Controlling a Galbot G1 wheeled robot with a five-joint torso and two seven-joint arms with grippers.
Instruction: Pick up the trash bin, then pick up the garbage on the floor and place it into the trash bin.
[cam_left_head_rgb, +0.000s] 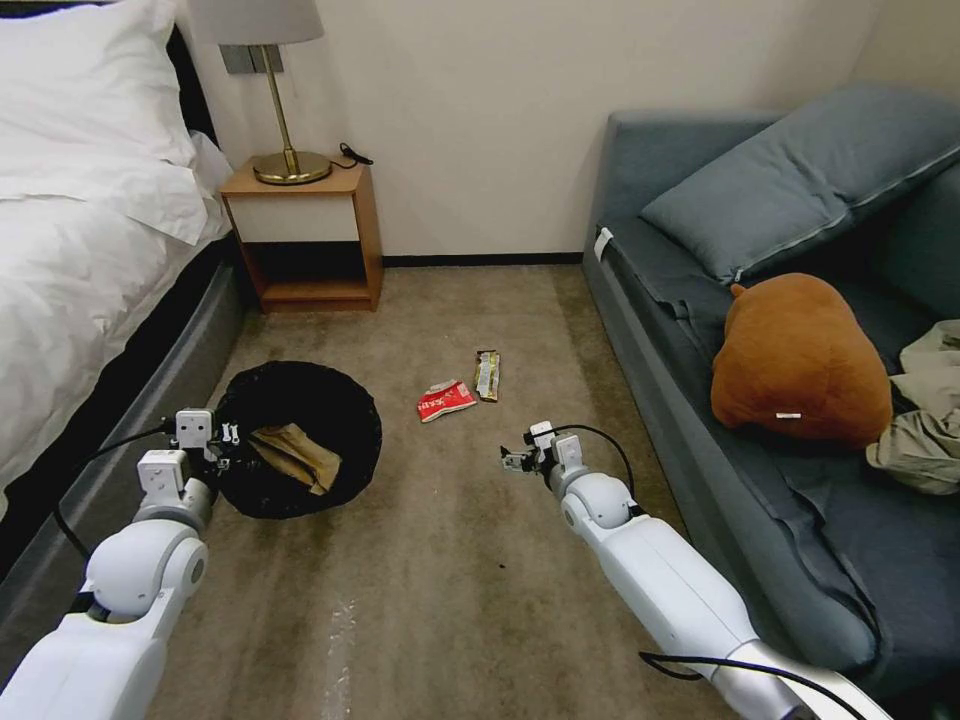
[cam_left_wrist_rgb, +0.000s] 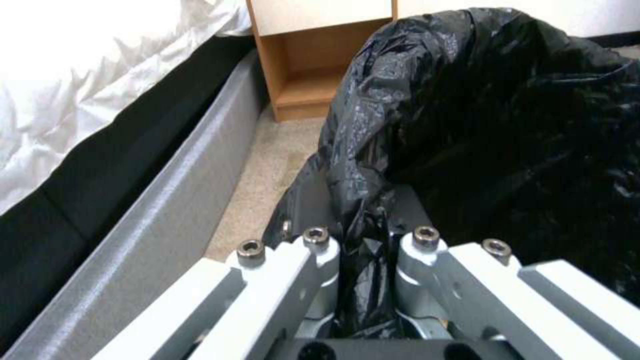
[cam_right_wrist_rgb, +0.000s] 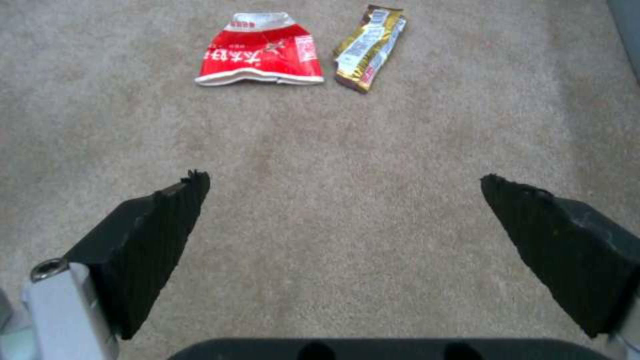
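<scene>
Right gripper (cam_right_wrist_rgb: 340, 220) wide open above carpet (cam_right_wrist_rgb: 347, 165); snack packet (cam_right_wrist_rgb: 260, 50) beside bar wrapper (cam_right_wrist_rgb: 370, 47) ahead.

Bedroom — bed (cam_left_head_rgb: 80, 200), nightstand (cam_left_head_rgb: 305, 235), lamp (cam_left_head_rgb: 270, 90)

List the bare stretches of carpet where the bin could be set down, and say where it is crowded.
Bare carpet lies between the right gripper, open, and the red-and-white snack packet, and in the near strip between both arms. Crowded: the left gripper holds the trash bin close to the bed frame; the bar wrapper lies right beside the packet.
</scene>
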